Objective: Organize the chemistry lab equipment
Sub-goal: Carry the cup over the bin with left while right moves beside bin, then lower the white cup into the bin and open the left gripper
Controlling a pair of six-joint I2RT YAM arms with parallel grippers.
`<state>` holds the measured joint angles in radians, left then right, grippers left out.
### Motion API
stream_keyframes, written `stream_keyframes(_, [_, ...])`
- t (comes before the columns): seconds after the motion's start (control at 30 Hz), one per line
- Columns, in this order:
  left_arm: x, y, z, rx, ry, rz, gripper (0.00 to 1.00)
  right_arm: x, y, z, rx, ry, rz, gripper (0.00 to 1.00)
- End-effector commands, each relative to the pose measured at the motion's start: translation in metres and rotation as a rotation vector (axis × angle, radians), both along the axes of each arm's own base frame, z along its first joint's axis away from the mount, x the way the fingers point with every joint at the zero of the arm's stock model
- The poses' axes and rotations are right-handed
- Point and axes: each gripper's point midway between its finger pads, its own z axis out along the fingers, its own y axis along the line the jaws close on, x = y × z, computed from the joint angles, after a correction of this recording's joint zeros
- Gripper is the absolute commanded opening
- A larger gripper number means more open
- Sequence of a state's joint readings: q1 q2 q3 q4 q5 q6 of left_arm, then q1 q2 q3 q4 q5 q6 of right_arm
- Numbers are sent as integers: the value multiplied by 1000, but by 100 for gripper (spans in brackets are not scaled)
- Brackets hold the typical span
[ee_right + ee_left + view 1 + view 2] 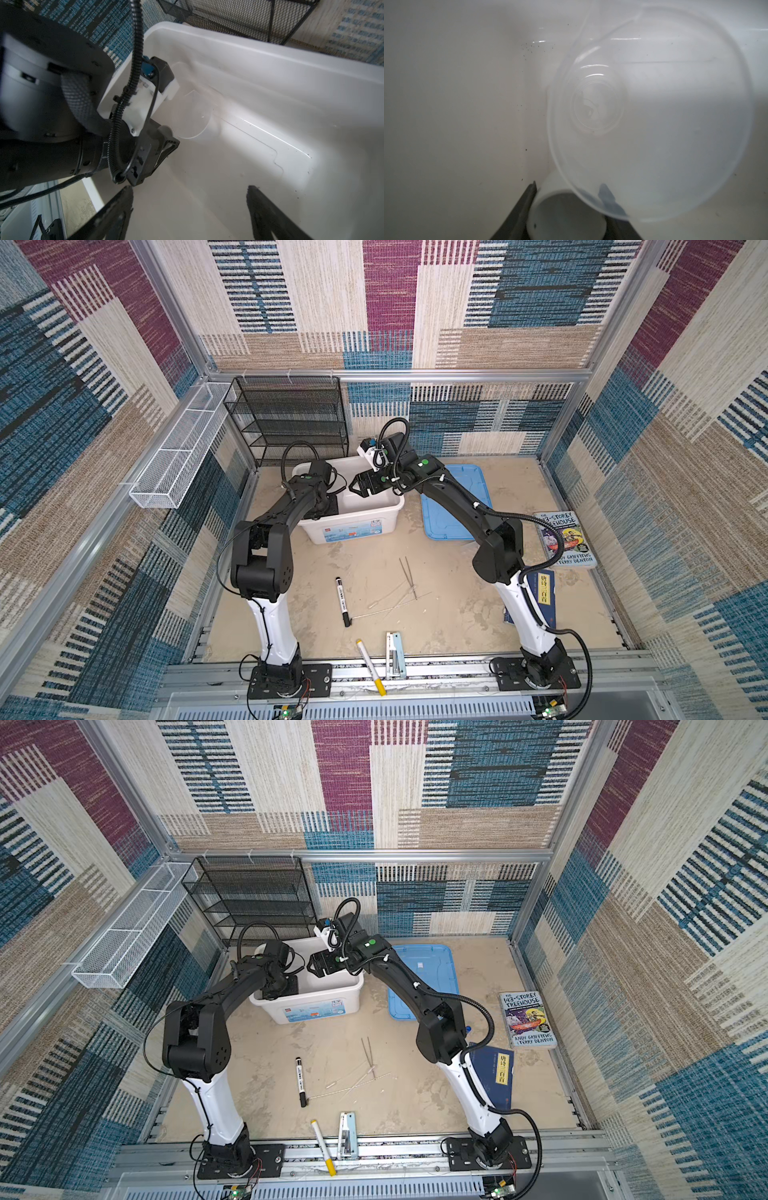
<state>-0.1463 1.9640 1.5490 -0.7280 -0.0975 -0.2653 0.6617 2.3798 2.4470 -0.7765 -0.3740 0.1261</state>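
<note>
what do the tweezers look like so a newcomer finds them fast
Find the white bin at the back, then come toward the front. Right of the black marker pen lie the metal tweezers: a narrow grey V opening toward the bin, its joined end among the thin clear rods, which are see-through.

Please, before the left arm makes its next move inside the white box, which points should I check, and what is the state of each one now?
1. Grip of left pincer on small white dish: ok, the dish sits in its grip.
2. State of right pincer: ok, open and empty.
3. Place of clear beaker: ok, inside white box.
4. Gap between dish and beaker: cannot tell, they overlap in the left wrist view.
5. Stowing of tweezers and thin rods: not ok, both lie on the table.
</note>
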Motion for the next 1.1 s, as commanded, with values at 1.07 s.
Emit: stream_keyframes(1.07, [4,-4,-58,-15,74,4,44,8,9,-33,-16,11,16,86])
